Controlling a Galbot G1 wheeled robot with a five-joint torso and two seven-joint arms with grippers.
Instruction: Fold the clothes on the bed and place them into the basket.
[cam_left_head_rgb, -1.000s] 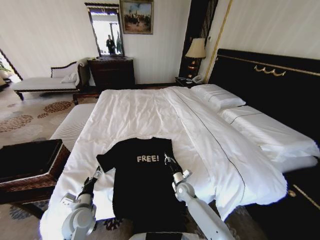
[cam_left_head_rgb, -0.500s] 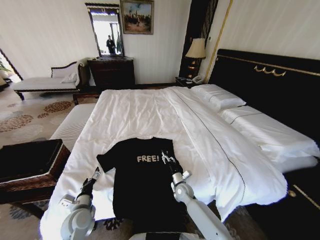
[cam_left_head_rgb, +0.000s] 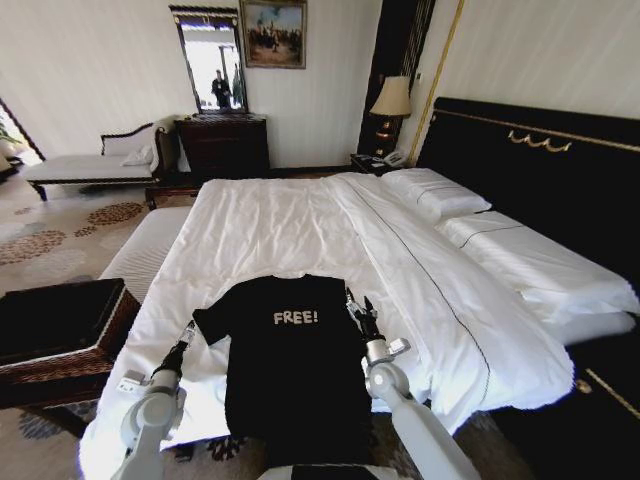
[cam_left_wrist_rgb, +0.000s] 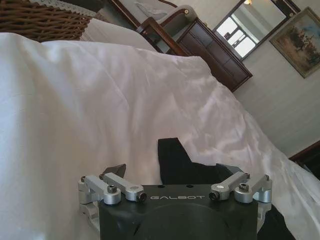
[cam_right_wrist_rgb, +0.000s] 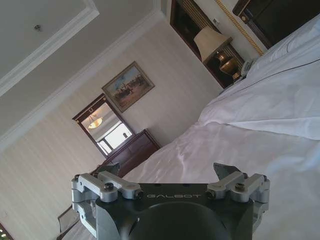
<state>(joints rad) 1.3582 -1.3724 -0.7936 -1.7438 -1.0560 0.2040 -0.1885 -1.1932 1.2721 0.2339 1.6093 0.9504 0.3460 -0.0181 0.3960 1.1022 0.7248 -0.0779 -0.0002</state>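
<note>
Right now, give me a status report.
Both grippers, left and right, open beside the shirt. Shirt flat on bed, right sleeve folded in. Nothing blocking.

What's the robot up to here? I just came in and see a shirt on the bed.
A black short-sleeved T-shirt with white FREE! lettering lies flat on the white duvet of the large bed. The left gripper sits open by the shirt's left sleeve, and the right gripper sits open at its right edge. Neither holds any cloth. The dark brown woven wicker basket stands beside the bed on the robot's left.
</note>
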